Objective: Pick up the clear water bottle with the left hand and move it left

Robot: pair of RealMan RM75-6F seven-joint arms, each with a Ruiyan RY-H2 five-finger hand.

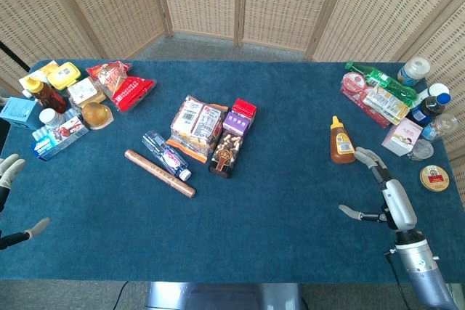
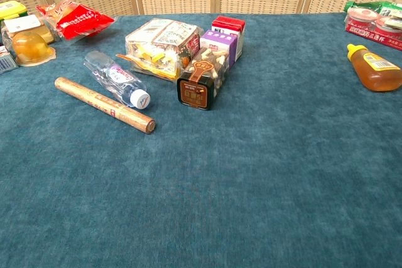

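The clear water bottle lies on its side on the blue table, white cap toward me, between a brown paper-wrapped roll and a stack of snack packs. My left hand shows only partly at the far left edge of the head view, fingers apart, holding nothing, well left of the bottle. My right hand hovers open at the lower right, near a honey bottle. Neither hand appears in the chest view.
A dark box and a purple carton sit right of the bottle. Snacks, jars and a red bag crowd the far left corner. Bottles and packets fill the far right corner.
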